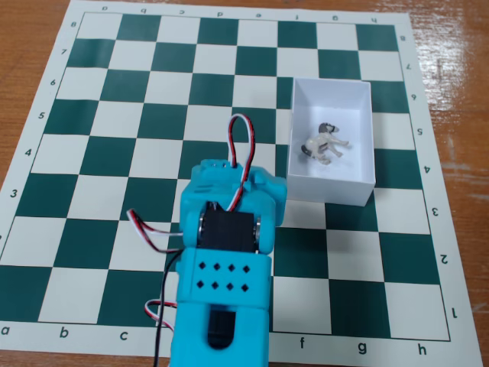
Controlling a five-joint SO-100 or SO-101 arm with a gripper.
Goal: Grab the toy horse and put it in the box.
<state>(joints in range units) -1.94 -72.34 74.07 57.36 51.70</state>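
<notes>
Plastic toy horse (325,144) lies in thin-walled white box (333,185)

Folded turquoise arm (225,260), hand hidden

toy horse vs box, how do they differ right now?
Size: the toy horse is tiny; the box is far bigger and holds it.
Shape: the toy horse is a four-legged figurine; the box is a plain open-topped rectangle.
Colour: the toy horse has dark markings on a whitish body; the box is all white.
Shared: both pale, both on the chessboard.
</notes>
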